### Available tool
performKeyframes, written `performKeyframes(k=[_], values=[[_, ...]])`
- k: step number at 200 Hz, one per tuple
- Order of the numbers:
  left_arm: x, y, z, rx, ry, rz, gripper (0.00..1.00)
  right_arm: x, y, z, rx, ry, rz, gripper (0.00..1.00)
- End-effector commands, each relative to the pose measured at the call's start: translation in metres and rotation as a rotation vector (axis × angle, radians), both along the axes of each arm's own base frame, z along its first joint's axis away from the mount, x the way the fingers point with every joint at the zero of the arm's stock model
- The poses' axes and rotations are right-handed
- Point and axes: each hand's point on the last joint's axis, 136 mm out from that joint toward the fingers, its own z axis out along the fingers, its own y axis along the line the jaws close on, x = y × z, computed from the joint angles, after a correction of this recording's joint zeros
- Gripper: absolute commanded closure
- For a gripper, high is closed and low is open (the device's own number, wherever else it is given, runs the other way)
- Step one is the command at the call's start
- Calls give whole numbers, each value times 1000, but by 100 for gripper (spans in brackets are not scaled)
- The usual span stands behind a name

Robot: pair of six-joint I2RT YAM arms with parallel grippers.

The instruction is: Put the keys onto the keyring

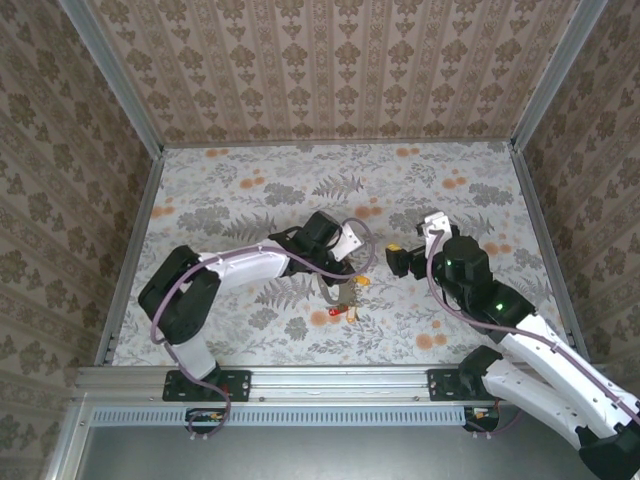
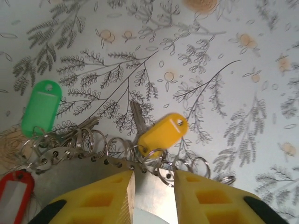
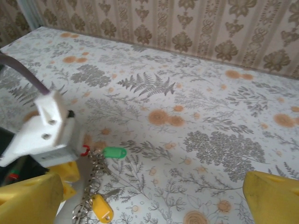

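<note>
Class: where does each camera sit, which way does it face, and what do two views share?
Top external: above, behind the bases, looking down on table, both arms, keys.
Left wrist: looks down on the keys; left gripper at bottom.
Right wrist: looks across the table at the left arm; right gripper, fingers in bottom corners.
Shared by wrists: green tag.

The table [image 1: 300, 180] gives bare passage across its far half, bounded left, far and right by the patterned walls [image 1: 330, 60]. Near the centre, the keys [image 1: 340, 305] and their tags lie spread on the surface, and the left gripper [image 1: 338, 282] directly over them blocks approach from the left and from above. The right gripper [image 1: 397, 262] stands just right of that cluster with jaws wide, leaving a narrow gap between the two.
</note>
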Motion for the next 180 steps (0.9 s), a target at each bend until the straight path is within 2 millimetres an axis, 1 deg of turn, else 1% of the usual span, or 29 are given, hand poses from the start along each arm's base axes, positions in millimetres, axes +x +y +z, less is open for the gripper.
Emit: performKeyframes(k=[1,11,25,27,32,36,39,41,45,46,49,56,64,75,79,83,91,97,102,104,107,122,140,150,155,162,180], values=[[-9,1,62,-132,-60,-10,65,0,-21,3,9,-46,-97,0],[-12,11,77,-167,-88,15,62,-1,-25,3,10,-60,-110,0],[-8,34,96,-210,-139,82,60,3,-32,-2,3,-79,-148,0],[-7,38,97,-210,-145,97,59,3,-33,-3,4,-81,-156,0],[-3,48,106,-230,-176,135,54,6,-38,-6,1,-86,-193,0],[1,56,114,-246,-204,164,47,8,-42,-9,-5,-88,-220,0],[3,64,117,-256,-228,192,39,10,-47,-10,-10,-93,-247,0],[5,68,121,-265,-244,210,30,11,-50,-12,-15,-96,-268,0],[9,78,127,-276,-279,257,8,13,-56,-16,-25,-102,-307,0],[11,81,128,-278,-288,270,4,14,-57,-17,-26,-104,-316,0],[14,89,131,-286,-312,305,1,15,-61,-18,-31,-111,-341,0],[21,108,140,-299,-366,384,0,18,-69,-23,-46,-125,-383,0],[27,130,145,-294,-435,469,0,23,-72,-27,-56,-139,-386,0],[42,170,153,-271,-540,648,0,30,-74,-36,-57,-167,-381,0],[46,183,151,-260,-553,695,0,32,-75,-37,-54,-182,-376,0],[48,191,150,-260,-560,713,0,35,-76,-40,-49,-197,-374,0],[55,213,145,-235,-566,771,0,39,-75,-50,-51,-211,-349,0],[60,231,142,-210,-572,836,0,43,-75,-54,-56,-222,-333,0],[64,244,139,-190,-577,880,0,47,-76,-59,-59,-210,-331,0],[64,245,138,-185,-578,885,0,49,-77,-61,-63,-204,-332,0],[68,256,135,-167,-583,915,0,51,-78,-65,-69,-191,-334,0],[78,288,124,-84,-599,1016,0,63,-84,-80,-90,-153,-350,0],[88,320,110,-16,-628,1126,0,75,-90,-94,-85,-139,-359,0],[92,332,100,6,-630,1170,0,82,-94,-102,-101,-124,-370,0],[95,337,97,13,-642,1184,0,86,-96,-107,-106,-121,-379,0],[98,343,89,32,-650,1201,0,91,-101,-106,-117,-138,-401,0],[109,353,71,54,-654,1215,0,102,-104,-104,-112,-167,-401,0]])
